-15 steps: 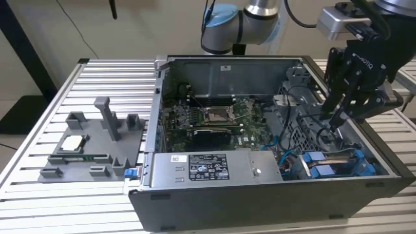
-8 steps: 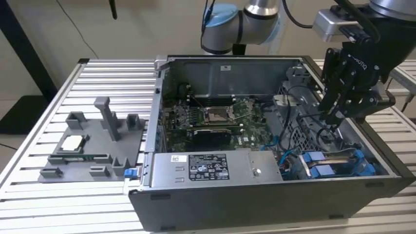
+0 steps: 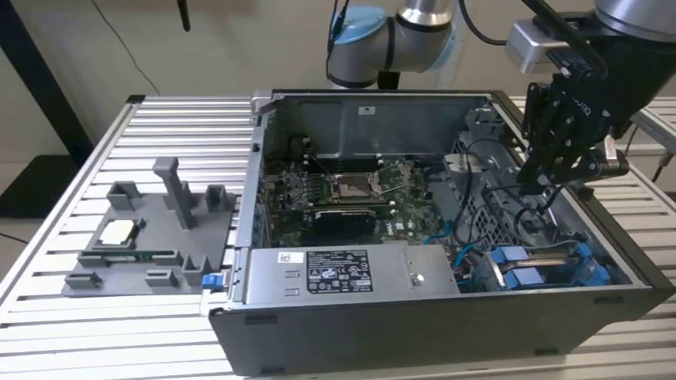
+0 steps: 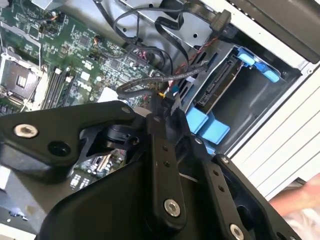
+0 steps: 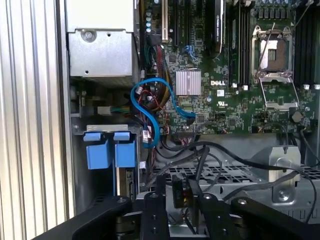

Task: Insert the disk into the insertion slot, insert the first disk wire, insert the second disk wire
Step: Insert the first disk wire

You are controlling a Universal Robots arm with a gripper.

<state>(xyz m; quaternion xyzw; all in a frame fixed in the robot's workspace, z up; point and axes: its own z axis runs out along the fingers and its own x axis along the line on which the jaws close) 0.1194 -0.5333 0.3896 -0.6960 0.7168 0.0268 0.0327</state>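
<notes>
exterior view: an open computer case (image 3: 349, 332) stands on a slatted metal table (image 3: 63, 332), toward the table's edge at the exterior view's right. a grey parts tray (image 3: 148, 237) lies beside the case, nearer the table's edge at the exterior view's left. the arm comes down from above into the case, and the gripper (image 3: 536, 184) hangs inside it, close to the case wall at the exterior view's right and over a tangle of black cables (image 3: 496, 198).

the first wrist view shows the gripper (image 5: 177, 184) closing on a black plug (image 5: 180, 196), one finger to each side of it. dark wires trail away from the plug across the case floor. in the second wrist view the fingertips (image 4: 162, 109) close in on the same small connector.

the disk (image 3: 549, 257) sits in the insertion slot (image 4: 250, 105), in the case corner next to the silver power-supply box (image 3: 338, 273). its blue carrier tabs (image 5: 111, 150) stand side by side at the slot's mouth, and the disk's grey edge (image 5: 126, 182) shows just behind them. the plug is near the slot but apart from the disk, not touching it.

a blue cable (image 5: 155, 107) loops from beside the slot onto the green motherboard (image 5: 225, 100), where the processor socket (image 5: 272, 52) lies open toward the case's far wall.
</notes>
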